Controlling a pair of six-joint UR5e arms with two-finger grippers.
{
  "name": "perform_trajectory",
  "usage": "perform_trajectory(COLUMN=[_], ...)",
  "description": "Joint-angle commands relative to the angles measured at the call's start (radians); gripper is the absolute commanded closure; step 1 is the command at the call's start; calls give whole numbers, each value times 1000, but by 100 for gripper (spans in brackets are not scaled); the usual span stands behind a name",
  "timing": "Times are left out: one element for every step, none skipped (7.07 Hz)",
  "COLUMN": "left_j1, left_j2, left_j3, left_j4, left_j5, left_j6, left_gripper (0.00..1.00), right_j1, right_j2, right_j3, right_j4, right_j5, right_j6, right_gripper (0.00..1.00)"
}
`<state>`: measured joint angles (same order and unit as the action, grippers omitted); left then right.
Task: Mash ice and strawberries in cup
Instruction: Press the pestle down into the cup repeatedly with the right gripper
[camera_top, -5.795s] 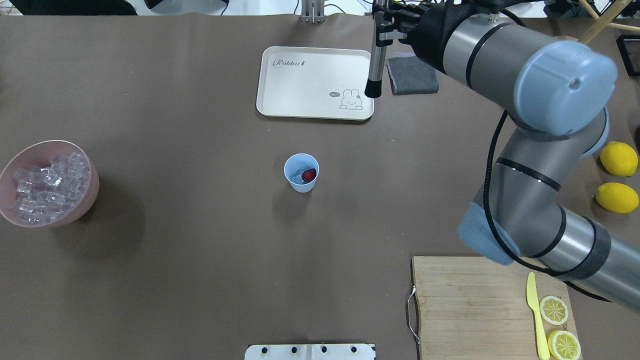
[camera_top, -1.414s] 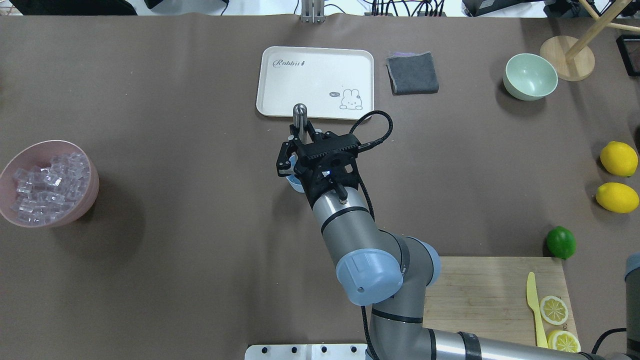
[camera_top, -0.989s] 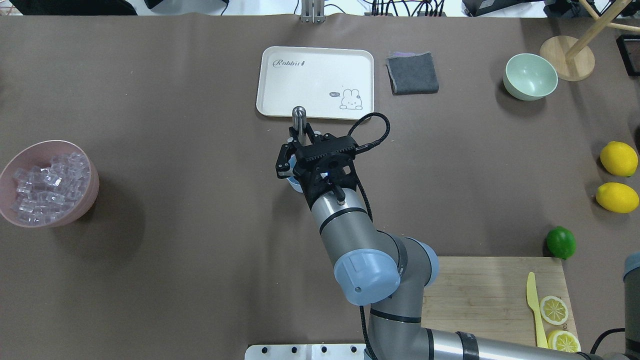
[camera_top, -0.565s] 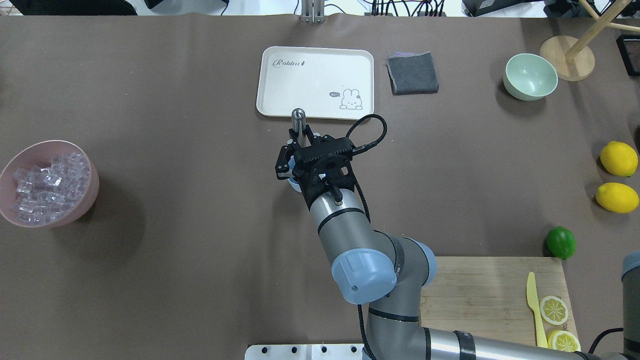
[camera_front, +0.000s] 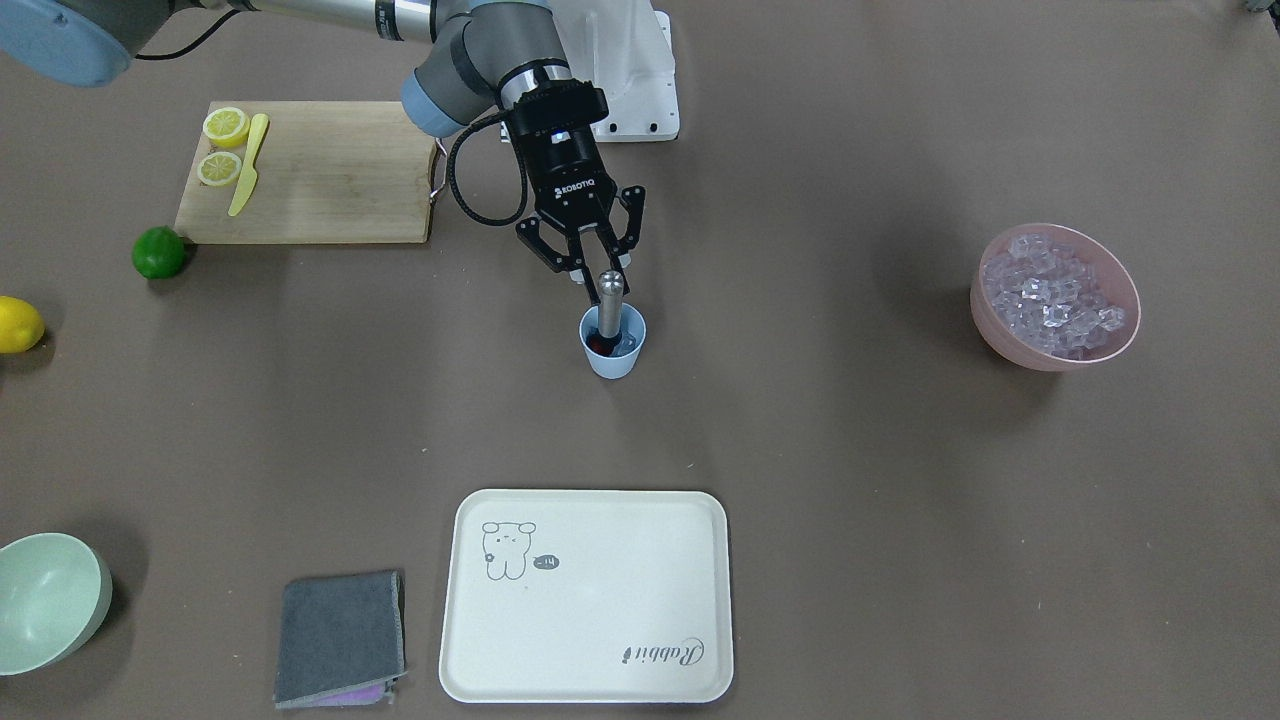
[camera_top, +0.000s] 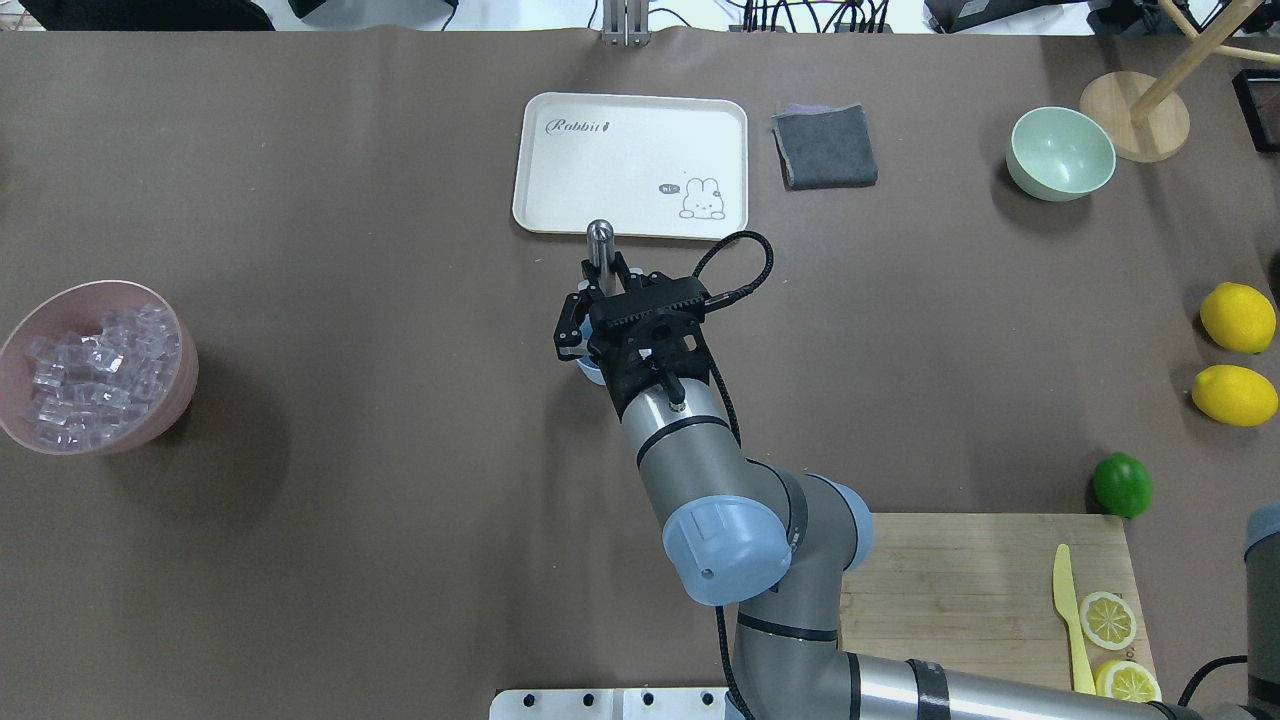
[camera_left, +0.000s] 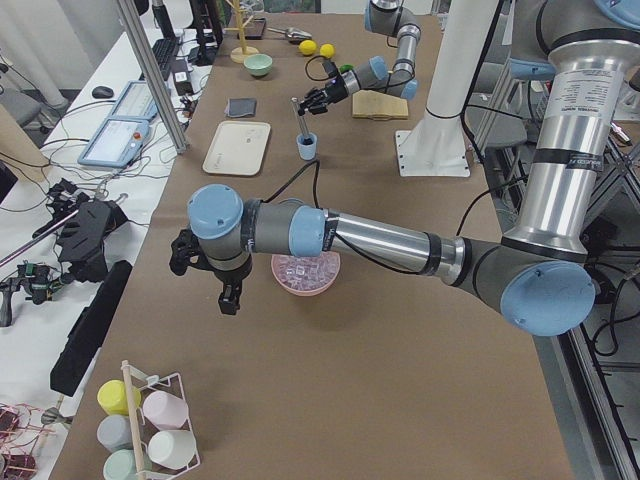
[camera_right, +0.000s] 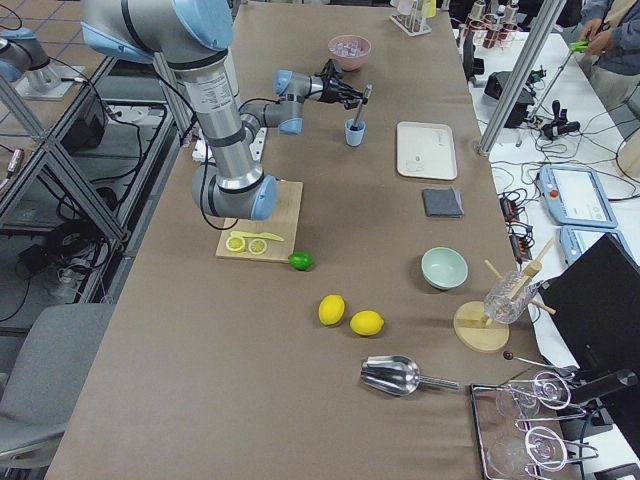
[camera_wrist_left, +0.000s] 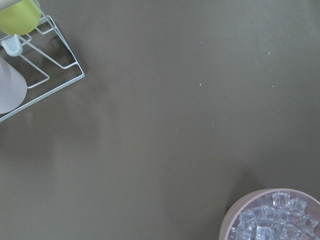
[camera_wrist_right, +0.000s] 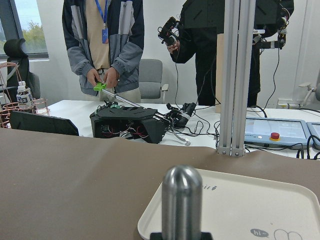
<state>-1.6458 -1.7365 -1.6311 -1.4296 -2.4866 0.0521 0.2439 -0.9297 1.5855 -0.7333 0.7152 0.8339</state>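
The light-blue cup (camera_front: 615, 364) stands upright near the middle of the brown table (camera_front: 850, 450), well apart from every other dish. A steel muddler (camera_front: 609, 300) stands in it, lower end down inside, rounded top leaning out above the rim away from the robot. Beside the shaft a dark red patch shows at the bottom, the strawberry (camera_front: 595, 345); whether ice lies with it is too small to tell. The right gripper (camera_front: 598, 270) reaches over the cup from the robot's side with its jaws clamped on the muddler's upper shaft. Far off on the robot's left sits the pink bowl (camera_front: 1012, 352), heaped with clear ice cubes (camera_front: 1052, 298) — none lie on the table around it. The left gripper (camera_left: 229, 298) hangs above the table near that bowl, and its jaws are wide apart. A pale green bowl (camera_front: 45, 600) sits at the far right corner, and a cream tray (camera_front: 590, 640) lies flat across from the cup beside a folded grey cloth (camera_front: 340, 637).
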Motion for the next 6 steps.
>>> perform_trajectory(left_j1=[1, 1, 1, 1, 0, 0], left_j2=[0, 0, 0, 0, 0, 0], left_j3=[0, 0, 0, -4, -7, -10], left_j4=[0, 0, 0, 0, 0, 0], left_j5=[0, 0, 0, 0, 0, 0], left_j6=[0, 0, -1, -2, -2, -2], left_gripper=[2, 2, 3, 3, 3, 3], right_j1=[0, 9, 17, 23, 37, 41], right_j2=[2, 2, 2, 0, -3, -6], right_j3=[8, 14, 57, 76, 103, 108], right_j4=[0, 0, -2, 0, 0, 0], right_j5=[1, 6, 22, 32, 33, 38], right_j6=[-1, -1, -13, -42, -48, -52], right_gripper=[100, 100, 100, 100, 100, 100])
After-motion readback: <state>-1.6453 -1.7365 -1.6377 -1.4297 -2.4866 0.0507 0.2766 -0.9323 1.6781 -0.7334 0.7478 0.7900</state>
